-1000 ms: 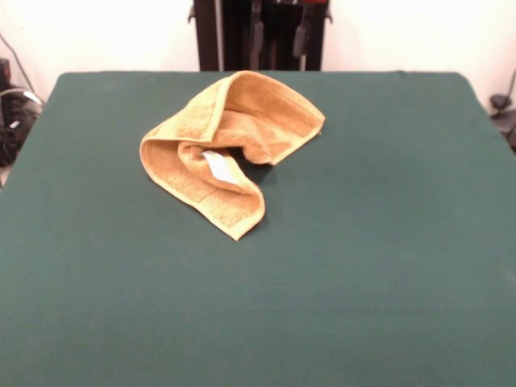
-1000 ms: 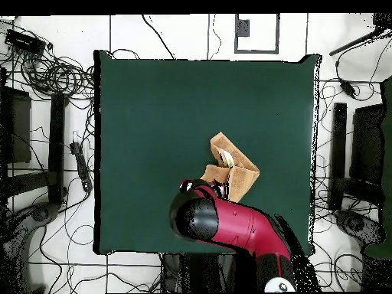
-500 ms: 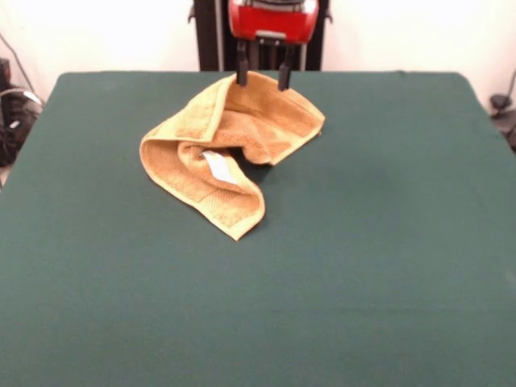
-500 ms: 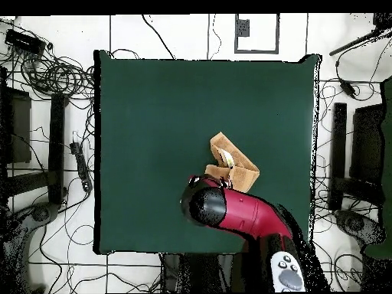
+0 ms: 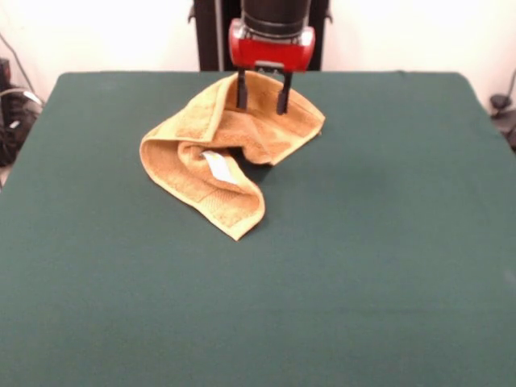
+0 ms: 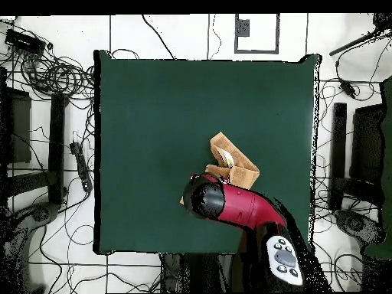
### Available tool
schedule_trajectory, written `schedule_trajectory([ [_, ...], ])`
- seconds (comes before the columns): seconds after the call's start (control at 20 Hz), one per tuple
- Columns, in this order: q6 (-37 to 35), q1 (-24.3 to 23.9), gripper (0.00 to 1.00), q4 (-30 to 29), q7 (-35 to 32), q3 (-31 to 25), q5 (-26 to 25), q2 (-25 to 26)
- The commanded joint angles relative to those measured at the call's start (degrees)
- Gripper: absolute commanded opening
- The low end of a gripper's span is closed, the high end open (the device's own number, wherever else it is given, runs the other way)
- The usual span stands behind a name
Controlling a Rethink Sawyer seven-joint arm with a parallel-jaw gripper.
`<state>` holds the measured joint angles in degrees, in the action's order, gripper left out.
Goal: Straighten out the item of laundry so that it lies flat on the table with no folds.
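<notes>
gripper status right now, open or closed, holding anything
Gripper: open, holding nothing, its two fingers spread just above the far fold of the crumpled towel.

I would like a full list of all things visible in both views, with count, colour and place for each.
towel: one, orange-tan, crumpled and folded over itself on the far half of the table, nearer the robot.
white tag: one, white, in the middle fold of the towel.
table: one, dark green, fills most of both views.
cables: many, black, on the floor around the table in the overhead view.
dark equipment: several pieces, black, on the floor at both sides of the table.
arm: one, red and black, reaching from the base over the towel.
tool: one, red body with two black fingers, open, over the towel's far raised fold.
</notes>
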<state>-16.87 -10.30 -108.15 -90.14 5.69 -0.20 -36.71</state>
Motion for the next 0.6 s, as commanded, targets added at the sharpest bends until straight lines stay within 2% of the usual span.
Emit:
schedule_trajectory([
  [0.05,4.96,0.51,1.00,3.18,-11.16,-6.09,2.60,3.84],
  [0.6,-2.33,-3.20,1.00,-0.31,-5.48,-4.76,-0.32,-2.98],
])
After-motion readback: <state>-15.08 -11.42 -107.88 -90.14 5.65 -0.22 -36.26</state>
